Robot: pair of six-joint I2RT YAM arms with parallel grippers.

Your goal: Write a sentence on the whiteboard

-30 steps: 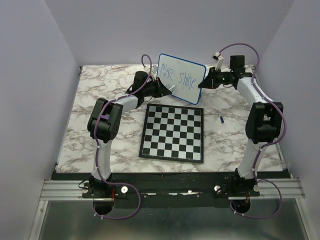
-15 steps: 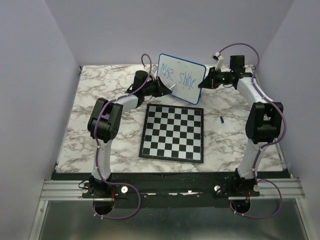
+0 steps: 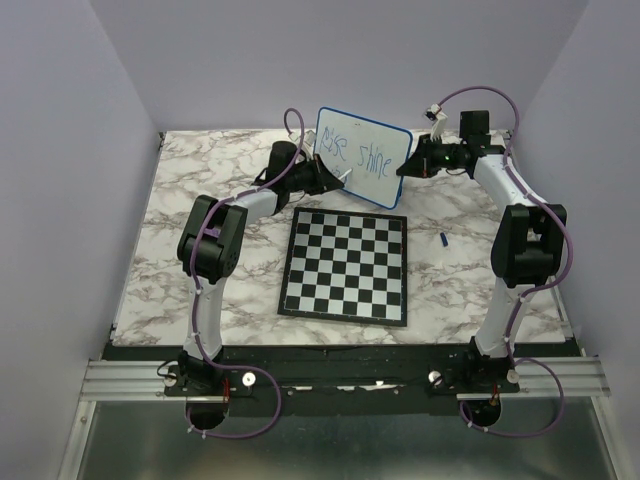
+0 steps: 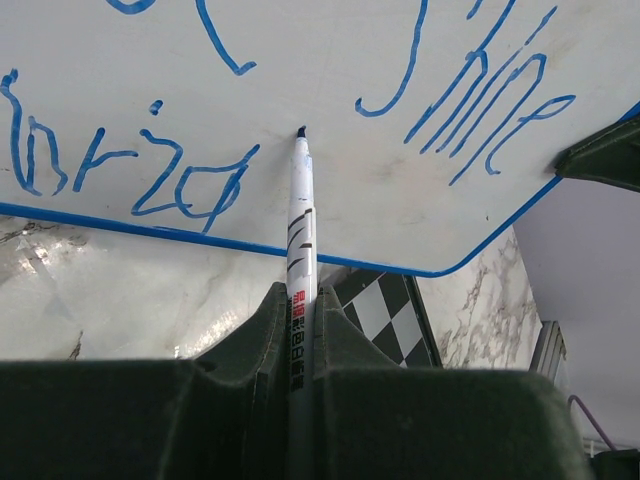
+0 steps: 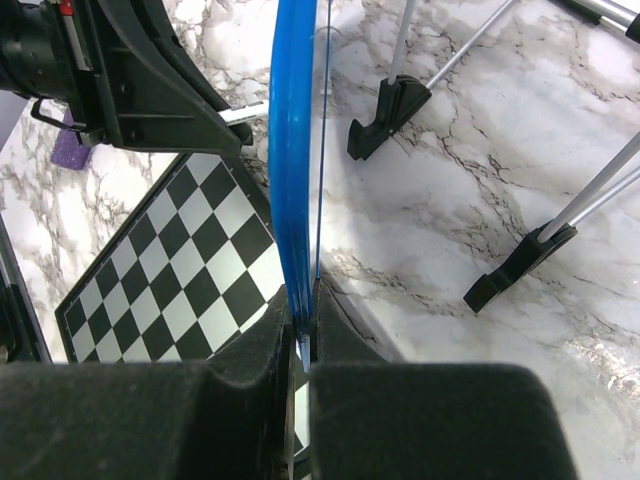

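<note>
Whiteboard (image 3: 380,188) upright just behind chessboard (image 3: 345,265), right gripper (image 5: 303,320) pinching its edge. Left gripper (image 4: 300,330) clamped on marker (image 4: 300,230), tip touching its face. Sentence (image 3: 372,158): 2 lines, lower word seemingly unfinished.

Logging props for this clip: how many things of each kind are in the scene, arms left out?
White rectangular whiteboard with blue rim: 1
Black-and-white checkered chessboard: 1
White-barrelled marker pen: 1
Small dark blue piece lying right of the chessboard, possibly a cap: 1
Total: 4
</note>
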